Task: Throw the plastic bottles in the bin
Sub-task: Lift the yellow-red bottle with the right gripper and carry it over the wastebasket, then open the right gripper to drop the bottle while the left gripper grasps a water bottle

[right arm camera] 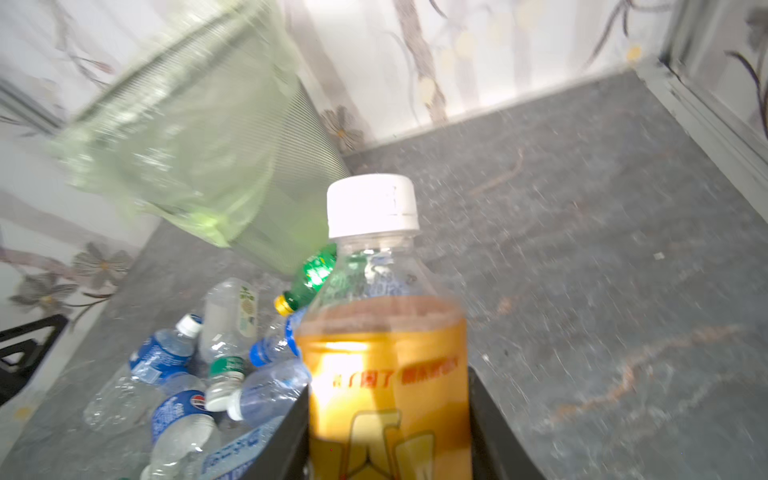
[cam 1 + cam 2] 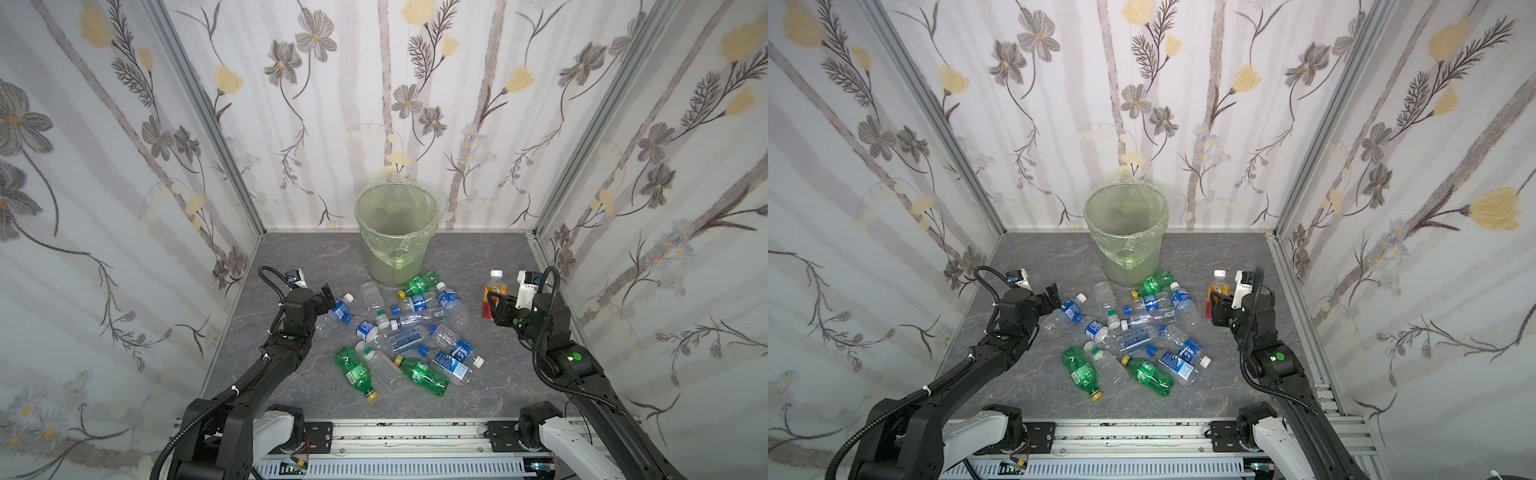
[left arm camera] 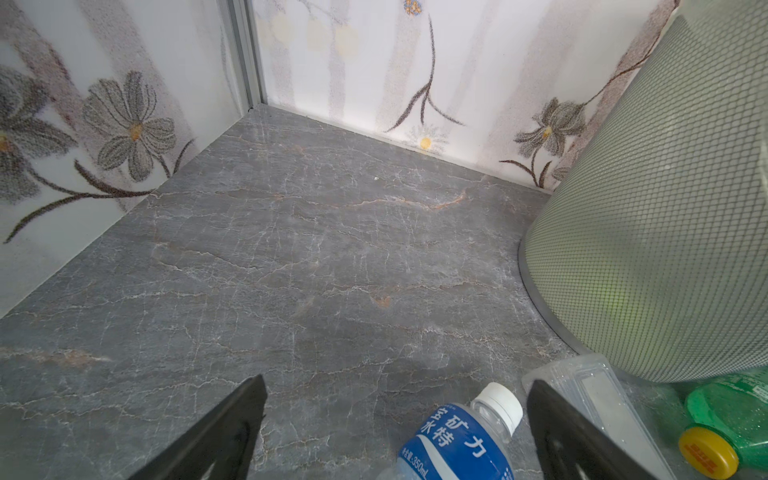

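The bin (image 2: 397, 232) (image 2: 1125, 232), a pale bucket lined with a green bag, stands at the back middle of the grey floor. Several plastic bottles (image 2: 411, 332) (image 2: 1138, 336) lie heaped in front of it, clear with blue labels and green with yellow caps. My right gripper (image 2: 492, 309) (image 1: 388, 399) is shut on an upright orange bottle (image 2: 494, 291) (image 1: 386, 353) with a white cap, right of the heap. My left gripper (image 2: 328, 305) (image 3: 397, 384) stands open over a clear blue-labelled bottle (image 2: 340, 309) (image 3: 461, 440), whose neck lies between the fingers.
Flowered walls with metal corner posts (image 2: 208, 124) close in the left, back and right. A metal rail (image 2: 415, 436) runs along the front edge. A green bottle (image 2: 419, 282) (image 3: 723, 419) lies against the bin's base (image 3: 665, 208).
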Robot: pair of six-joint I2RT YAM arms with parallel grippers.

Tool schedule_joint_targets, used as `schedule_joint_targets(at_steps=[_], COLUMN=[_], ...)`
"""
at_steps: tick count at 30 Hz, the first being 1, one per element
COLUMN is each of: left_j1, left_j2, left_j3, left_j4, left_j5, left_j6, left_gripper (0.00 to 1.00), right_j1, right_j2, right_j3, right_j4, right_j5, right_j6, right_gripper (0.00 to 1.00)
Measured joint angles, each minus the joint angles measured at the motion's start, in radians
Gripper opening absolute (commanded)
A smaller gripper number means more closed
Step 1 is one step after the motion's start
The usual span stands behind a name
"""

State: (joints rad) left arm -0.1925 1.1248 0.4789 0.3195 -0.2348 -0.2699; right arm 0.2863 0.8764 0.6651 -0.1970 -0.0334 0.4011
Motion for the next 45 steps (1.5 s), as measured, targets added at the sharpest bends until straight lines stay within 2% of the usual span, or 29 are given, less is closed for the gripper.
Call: schedule_joint_targets(at_steps=[9,12,15,17,19,20,22,24,26,28,41,45], left_j1=[0.000,0.000,0.000,0.000,0.000,0.000,0.000,0.000,0.000,0.000,0.000,0.000], left_j2=[-0.024,-0.038,-0.040,-0.039,-0.041,-0.043,-0.051,-0.055,-0.056,-0.053,0.072,0.136], left_j3=[0.003,0.009,0.025,0.035,0.038,0.038,0.038,0.041,0.047,0.051,0.082,0.103], left_j4=[-0.053,-0.071,-0.089,-0.101,-0.110,-0.116,-0.124,-0.132,-0.148,-0.159,-0.184,-0.206], left_j5=[-0.034,-0.043,-0.048,-0.047,-0.041,-0.038,-0.027,-0.021,-0.010,-0.007,0.074,0.098], left_j6=[-0.018,-0.026,-0.034,-0.042,-0.048,-0.049,-0.055,-0.060,-0.064,-0.063,-0.047,-0.032], left_gripper=[1.00,1.00,1.00,1.00,1.00,1.00,1.00,1.00,1.00,1.00,1.00,1.00], right_j1=[0.026,0.043,0.073,0.094,0.108,0.112,0.119,0.123,0.127,0.128,0.111,0.089], right_j2=[-0.042,0.039,0.235,0.420,0.641,0.750,0.925,1.019,1.033,1.002,0.521,0.397], right_j3=[0.097,0.189,0.376,0.570,0.809,0.927,1.120,1.210,1.201,1.150,0.571,0.413], right_j4=[0.232,0.312,0.356,0.343,0.295,0.274,0.167,0.085,0.003,-0.003,0.058,0.066], right_j5=[-0.169,-0.198,-0.214,-0.225,-0.230,-0.235,-0.233,-0.229,-0.229,-0.229,-0.216,-0.177], right_j6=[-0.067,-0.070,-0.070,-0.069,-0.062,-0.063,-0.063,-0.063,-0.063,-0.063,-0.101,-0.106], right_gripper=[0.38,0.37,0.38,0.53,0.77,0.85,0.89,0.89,0.89,0.89,0.92,0.93])
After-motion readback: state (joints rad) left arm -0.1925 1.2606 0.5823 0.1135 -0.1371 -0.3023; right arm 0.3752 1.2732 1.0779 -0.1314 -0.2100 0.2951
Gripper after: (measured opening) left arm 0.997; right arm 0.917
